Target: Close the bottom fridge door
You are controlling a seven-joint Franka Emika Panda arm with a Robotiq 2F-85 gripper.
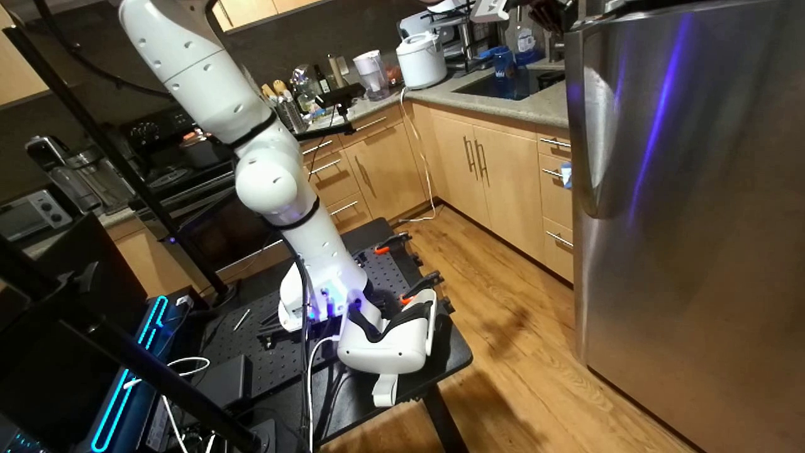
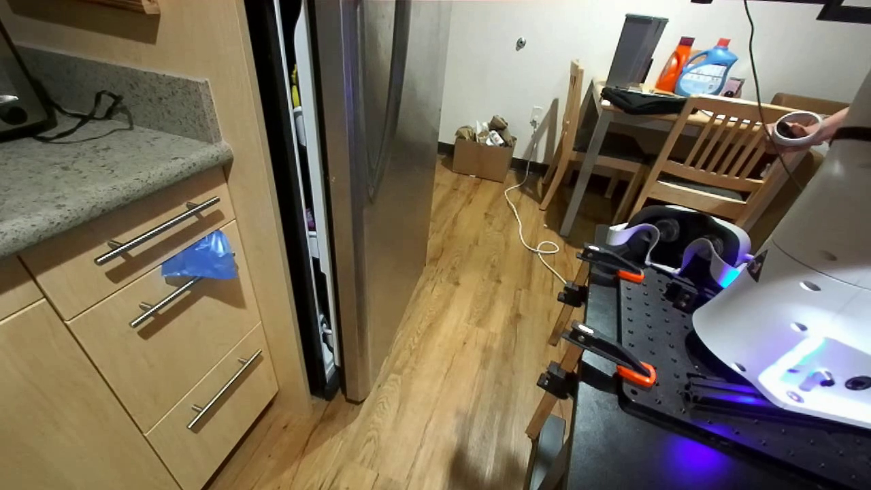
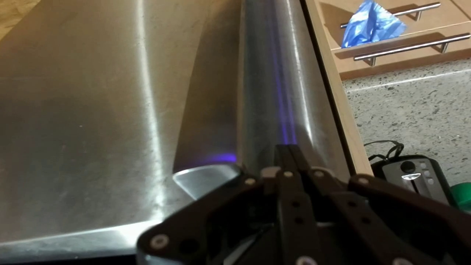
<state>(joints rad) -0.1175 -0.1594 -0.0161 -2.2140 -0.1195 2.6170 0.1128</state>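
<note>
The bottom fridge door is a tall brushed steel panel; it shows in both exterior views [image 1: 692, 239] [image 2: 401, 224] and in the wrist view [image 3: 92, 121]. It stands slightly ajar: a narrow gap [image 2: 309, 204] shows shelves and items inside. My gripper [image 3: 287, 148] is shut and empty, its fingertips together over the door's front near its opening edge, beside the curved handle ridge. Whether the tips touch the steel I cannot tell. In an exterior view only part of the gripper [image 1: 555, 14] shows at the top, by the door's upper corner.
Wood drawers [image 2: 163, 272] with bar handles and a blue bag [image 2: 201, 257] stand beside the fridge. A granite counter [image 3: 408, 106] holds a toaster [image 3: 414, 176]. The arm's black table [image 1: 453, 346] carries a white headset [image 1: 383, 352] and clamps. Wood floor [image 2: 469, 327] lies between table and fridge.
</note>
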